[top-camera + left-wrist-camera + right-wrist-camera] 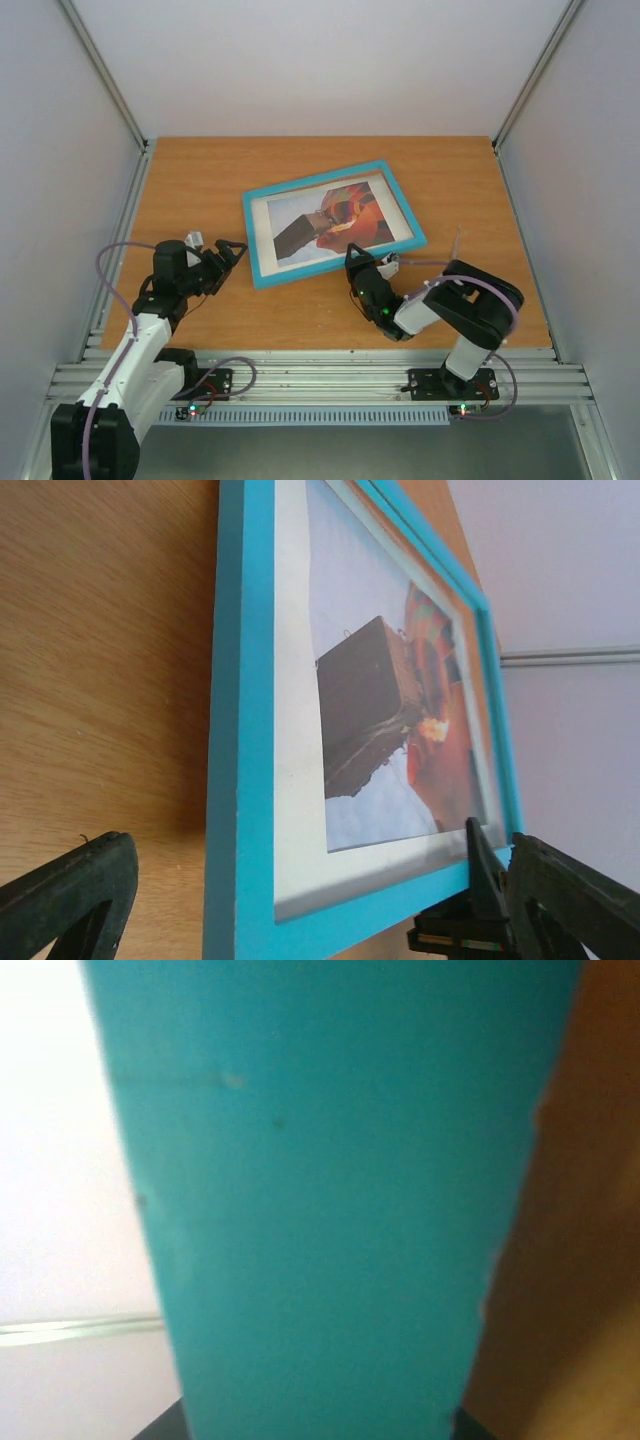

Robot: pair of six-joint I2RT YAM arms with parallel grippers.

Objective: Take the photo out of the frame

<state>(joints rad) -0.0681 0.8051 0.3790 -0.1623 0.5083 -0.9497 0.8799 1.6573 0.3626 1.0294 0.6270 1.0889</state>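
At frame (253, 238) near edge, right claw (358, 262) pinches it; left claw (225, 262) spread, just off left corner.

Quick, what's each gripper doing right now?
Left gripper: open, holding nothing.
Right gripper: closed on the frame's near edge.

Bright even light, soft shadows. Top, L wrist sharp; R wrist blurred, frame (320, 1210) too close.

Open bench (200, 180) lies left, right and beyond the frame (252, 240); the right end effector (355, 262) blocks its near edge, and the left end effector (230, 260) crowds its near-left corner.
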